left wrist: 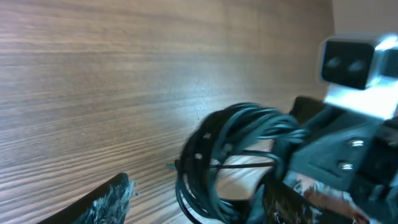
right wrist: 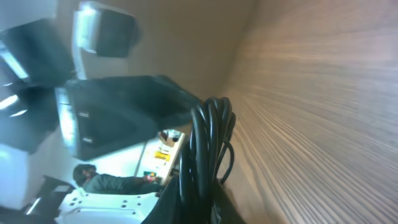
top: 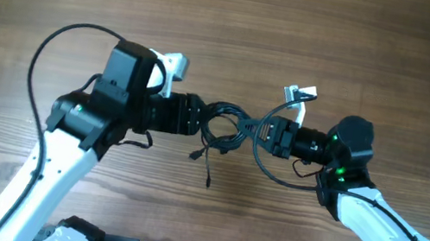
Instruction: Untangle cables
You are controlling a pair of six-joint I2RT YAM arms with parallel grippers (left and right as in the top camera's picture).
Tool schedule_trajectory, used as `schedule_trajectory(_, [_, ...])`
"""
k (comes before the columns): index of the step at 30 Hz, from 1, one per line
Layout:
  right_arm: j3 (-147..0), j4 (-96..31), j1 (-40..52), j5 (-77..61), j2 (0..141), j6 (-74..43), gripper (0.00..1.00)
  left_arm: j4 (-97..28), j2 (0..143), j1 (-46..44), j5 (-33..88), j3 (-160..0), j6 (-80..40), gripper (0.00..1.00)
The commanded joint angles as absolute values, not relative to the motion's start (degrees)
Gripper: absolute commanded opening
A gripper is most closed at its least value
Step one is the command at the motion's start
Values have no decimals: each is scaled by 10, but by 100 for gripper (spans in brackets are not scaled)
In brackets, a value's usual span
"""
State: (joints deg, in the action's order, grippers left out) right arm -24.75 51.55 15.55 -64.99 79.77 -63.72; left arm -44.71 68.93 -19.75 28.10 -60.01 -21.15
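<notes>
Cables (top: 222, 128): one black tangle at centre of table (top: 232, 18), strung between both grippers; two loose ends trailing toward near edge.
Right gripper (top: 263, 134): at right side of tangle, fingers pinching the bundle.
Left gripper (top: 200, 123): at left side of tangle, touching it; spread.

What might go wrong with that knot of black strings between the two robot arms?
1. The tangle of thin black cables is bunched tightly between the left hand and the right hand, which seems to grip it. Pulling hard might tighten the knot instead of loosening it.
2. A loose plug end hangs above the wooden table. It may snag in the loops if it is dragged back through.
</notes>
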Motion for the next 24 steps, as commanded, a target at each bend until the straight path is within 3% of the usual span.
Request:
schedule_trajectory(1, [-255,531,154,-666,803,-676,4,-451,722,-195,322,-600,-164,68])
schedule_trajectory(8, [-255,534,154,-676,803,-692,4,-459,754,-197,378,-600,-131,58])
schedule_trajectory(11, [-255,534,154,-676,803,-692,4,-457,761,-204,385,-600,-122,40])
schedule_trajectory(18, [-255,534,154,-676,803,-707,4,-456,781,-215,385,-600,-122,7])
schedule_trajectory(24, [-255,551,154,-676,803,-706,4,-442,792,-215,385,-600,-122,4])
